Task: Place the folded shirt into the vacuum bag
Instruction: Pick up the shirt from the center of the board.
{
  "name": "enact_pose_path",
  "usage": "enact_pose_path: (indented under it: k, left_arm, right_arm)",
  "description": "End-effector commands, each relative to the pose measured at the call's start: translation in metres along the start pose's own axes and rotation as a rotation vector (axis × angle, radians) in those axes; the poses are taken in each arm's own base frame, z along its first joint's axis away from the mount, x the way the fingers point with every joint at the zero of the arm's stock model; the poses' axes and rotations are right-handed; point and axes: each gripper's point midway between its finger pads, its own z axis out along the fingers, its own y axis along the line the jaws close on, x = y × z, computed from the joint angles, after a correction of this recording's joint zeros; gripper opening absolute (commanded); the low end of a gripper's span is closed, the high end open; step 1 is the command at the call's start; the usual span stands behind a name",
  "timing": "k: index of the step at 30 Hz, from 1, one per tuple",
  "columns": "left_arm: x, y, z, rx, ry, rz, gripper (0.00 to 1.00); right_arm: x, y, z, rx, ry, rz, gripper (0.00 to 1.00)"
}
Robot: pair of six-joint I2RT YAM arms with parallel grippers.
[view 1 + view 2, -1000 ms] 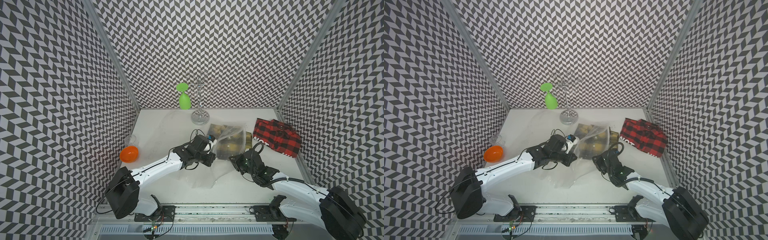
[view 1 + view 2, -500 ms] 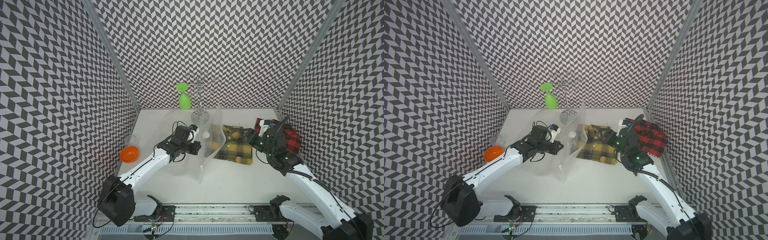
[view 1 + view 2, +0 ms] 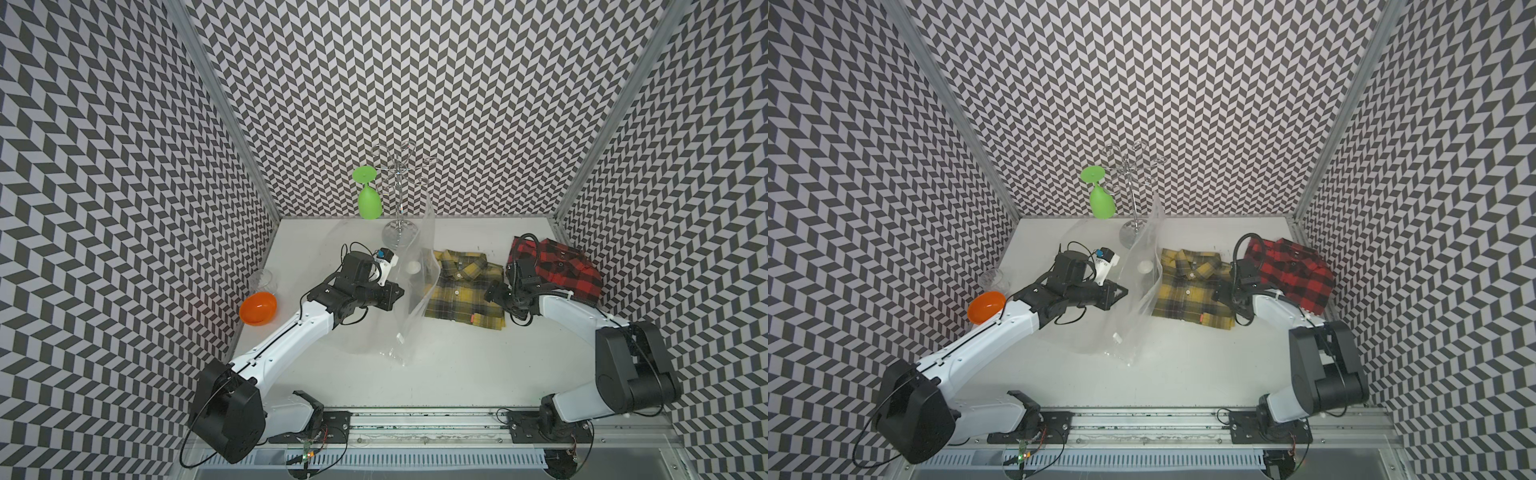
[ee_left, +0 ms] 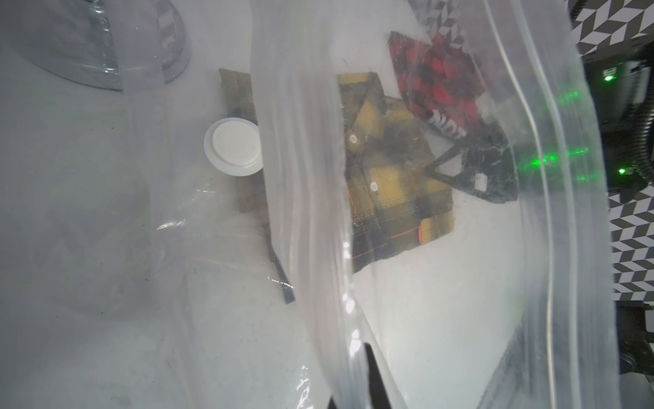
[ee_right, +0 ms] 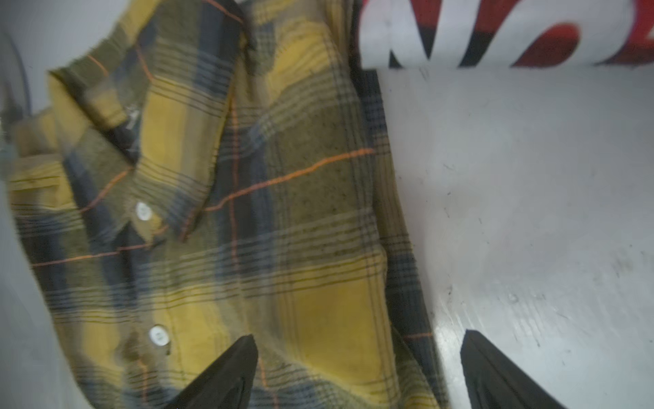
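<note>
**Left gripper** [image 3: 397,291]: jaws closed down on the film of the vacuum bag [image 3: 417,299], pinching one wall of it above mid-bench [image 3: 457,365]. In the left wrist view a dark finger [image 4: 375,375] lies against the plastic.

**Vacuum bag:** lifted into a tall, upright sheet. Its top corner is raised in front of the back wall and its lower corner touches the bench toward the front edge. The round white valve cap [image 4: 233,146] sits on the raised wall.

**Right gripper** [image 5: 357,340]: jaws spread wide, nothing between them. One finger [image 5: 226,375] is over the yellow plaid shirt [image 3: 461,286] and the other [image 5: 495,375] is over bare bench. Cannot tell whether either touches down.

**Yellow plaid shirt:** folded and flat on the bench, right of centre, collar toward the back edge, outside the bag. The bag's edge runs along the shirt's left side; cannot tell whether they touch. In the left wrist view the shirt shows through the film.

**Red plaid shirt** [image 3: 557,266]: in the back right corner, just beside the yellow one. The right arm's wrist crosses in front of it.

**Back edge:** wire glass rack [image 3: 399,195] with a green goblet [image 3: 369,203] hanging upside down from it.

**Left edge:** orange bowl [image 3: 258,307], with a clear cup [image 3: 262,280] just behind it.
</note>
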Motion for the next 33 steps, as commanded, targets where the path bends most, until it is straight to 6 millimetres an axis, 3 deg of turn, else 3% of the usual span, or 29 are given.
enact_pose_path:
  k: [1,7,10,15,20,23,24,29,33]
  left_arm:
    - [-0.012,-0.008,-0.005,0.041,-0.055,0.038,0.00]
    - [-0.010,-0.007,-0.003,0.047,-0.053,0.038,0.00]
    - [-0.011,-0.007,-0.003,0.048,-0.058,0.038,0.00]
    - [-0.011,-0.004,-0.005,0.045,-0.063,0.035,0.00]
    - [-0.012,-0.004,-0.006,0.047,-0.068,0.030,0.00]
    - [-0.015,-0.002,-0.007,0.044,-0.075,0.028,0.00]
    - [-0.015,-0.002,-0.007,0.043,-0.076,0.028,0.00]
    - [-0.014,-0.001,-0.007,0.043,-0.075,0.021,0.00]
    - [-0.014,0.000,-0.006,0.046,-0.076,0.019,0.00]
  right_arm:
    - [-0.014,0.005,0.004,-0.015,-0.040,-0.012,0.90]
    - [0.003,0.006,0.025,-0.031,0.031,-0.012,0.82]
    - [0.011,-0.004,0.035,0.008,0.051,-0.013,0.75]
    - [0.022,-0.016,0.040,0.053,0.082,-0.055,0.40]
    - [0.010,-0.018,0.020,0.124,0.038,-0.160,0.17]
    - [0.013,-0.008,0.005,0.142,0.055,-0.214,0.16]
    - [0.005,-0.012,-0.005,0.213,0.015,-0.300,0.10]
    - [0.013,0.009,-0.040,0.329,-0.011,-0.461,0.08]
    - [0.009,0.007,-0.065,0.524,-0.031,-0.548,0.06]
